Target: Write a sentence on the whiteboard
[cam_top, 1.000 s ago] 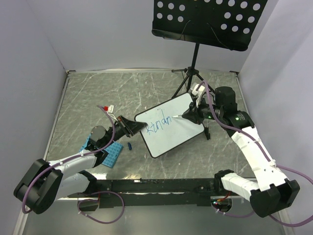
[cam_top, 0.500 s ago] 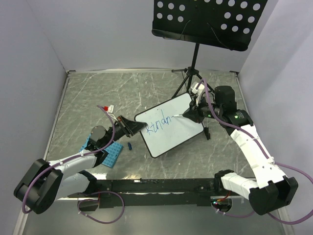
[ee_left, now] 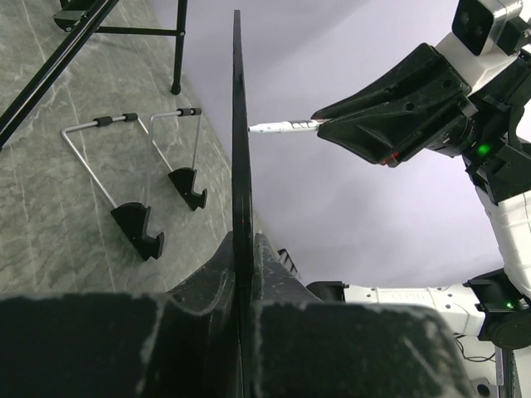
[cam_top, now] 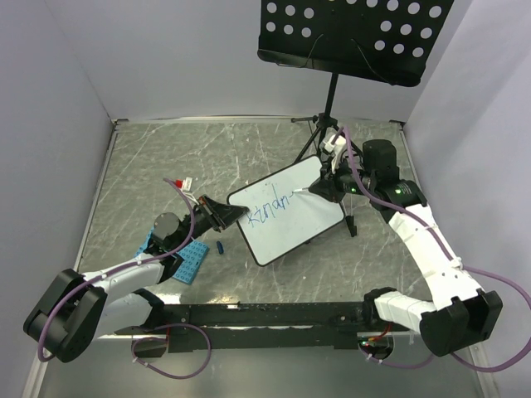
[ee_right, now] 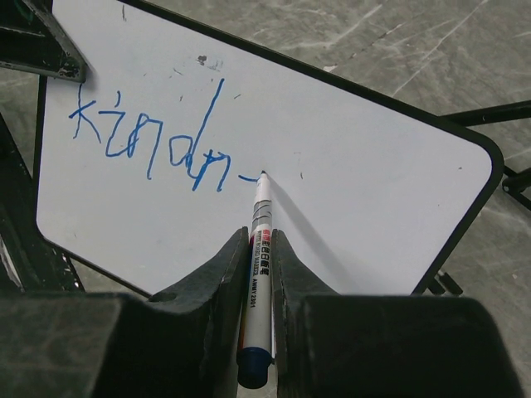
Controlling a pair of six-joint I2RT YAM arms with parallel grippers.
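The whiteboard (cam_top: pixel 290 217) is held tilted above the table, and my left gripper (cam_top: pixel 226 214) is shut on its left edge. From the left wrist the whiteboard (ee_left: pixel 236 124) shows edge-on between the jaws of that gripper (ee_left: pixel 243 240). My right gripper (ee_right: pixel 260 236) is shut on a white marker (ee_right: pixel 259 274) with a blue end. Its tip touches the whiteboard (ee_right: pixel 373 182) just right of the blue writing. The sentence (ee_right: pixel 149 141) reads roughly "kindn" with a short dash; it shows small from above (cam_top: pixel 270 207). The right gripper (cam_top: pixel 322 189) hovers by the board's right side.
A black perforated music stand (cam_top: pixel 357 33) rises at the back, its tripod legs (cam_top: pixel 319 137) behind the board. A blue studded plate (cam_top: pixel 189 261) and a small blue cap (cam_top: pixel 221 246) lie by the left arm. Two wire props with black feet (ee_left: pixel 137 224) stand under the board.
The right gripper has carried the marker to the right along the board, adding a short blue dash after "kindn". The left gripper and the board have stayed in place.
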